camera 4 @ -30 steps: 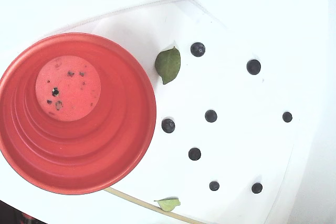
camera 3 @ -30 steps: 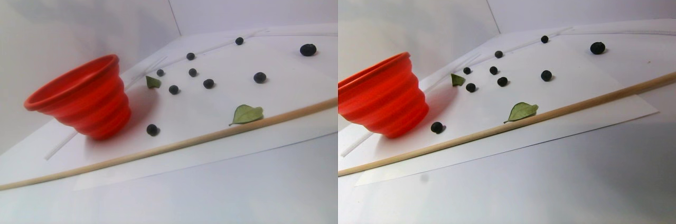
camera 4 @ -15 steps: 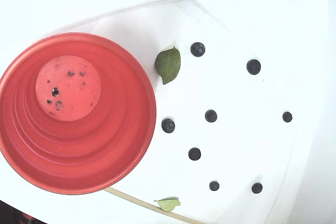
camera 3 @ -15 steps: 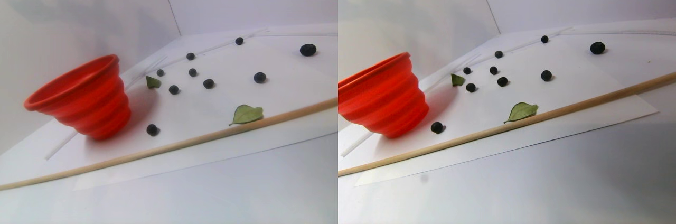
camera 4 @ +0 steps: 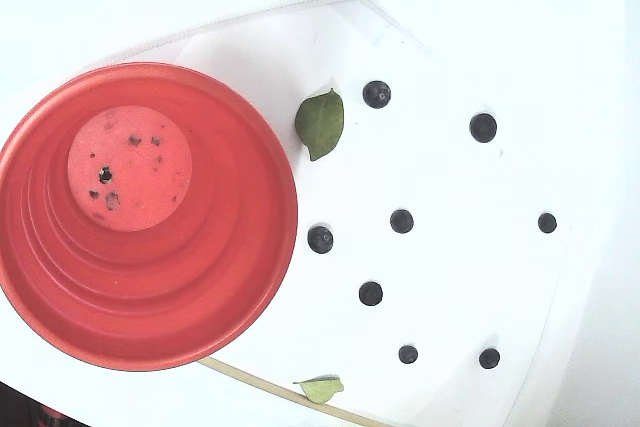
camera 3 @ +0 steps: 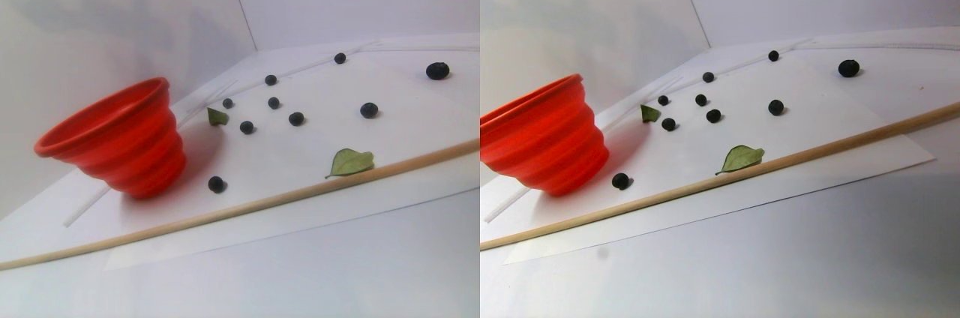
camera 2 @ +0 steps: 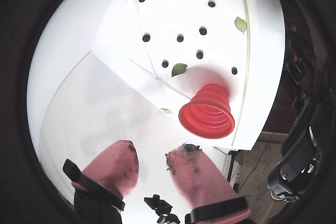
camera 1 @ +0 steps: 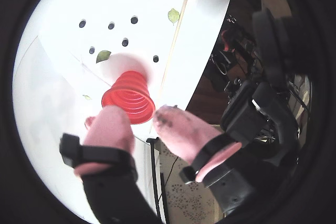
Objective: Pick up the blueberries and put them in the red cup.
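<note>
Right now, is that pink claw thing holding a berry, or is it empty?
Gripper: open and empty, its two pink fingers apart, held back from the red cup. No blueberries between them.

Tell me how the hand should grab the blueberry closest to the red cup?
Pinch that blueberry across its round middle, coming straight down from above. It sits alone on the white paper, apart from the red cup, so both fingers probably fit around it. The hand looks open and holds nothing.
</note>
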